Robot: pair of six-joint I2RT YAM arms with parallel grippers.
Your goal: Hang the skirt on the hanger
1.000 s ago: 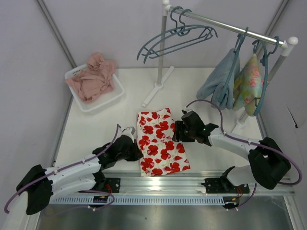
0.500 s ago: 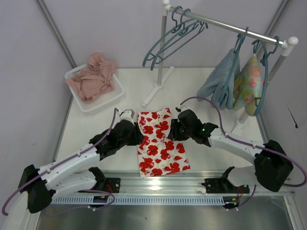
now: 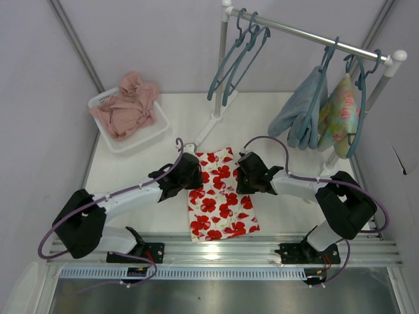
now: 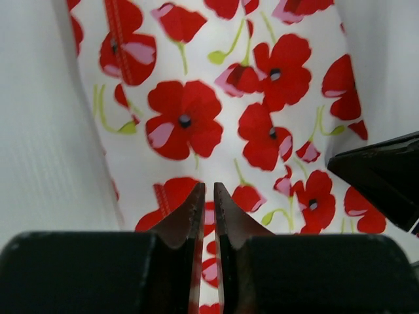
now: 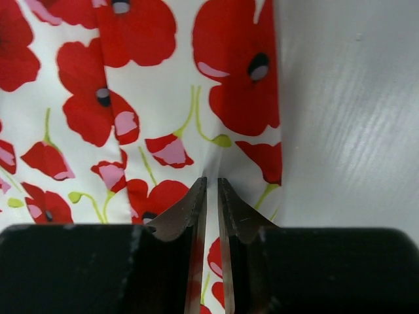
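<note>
The skirt, white with red flowers, lies flat on the table between both arms. It fills the left wrist view and the right wrist view. My left gripper is at the skirt's upper left edge, jaws shut over the fabric with no fold between them. My right gripper is at the upper right edge, shut on a small raised crease of the skirt. Two empty teal hangers hang tilted on the left end of the rail, far from both grippers.
A white basket with a dusty-pink cloth stands at the back left. The rack's rail and foot stand behind the skirt. A blue garment and a pale green floral one hang at right.
The left gripper has moved up along the skirt's left edge toward its top. The empty hangers have swung from spread out to hanging steeply. The skirt has stayed in place.
</note>
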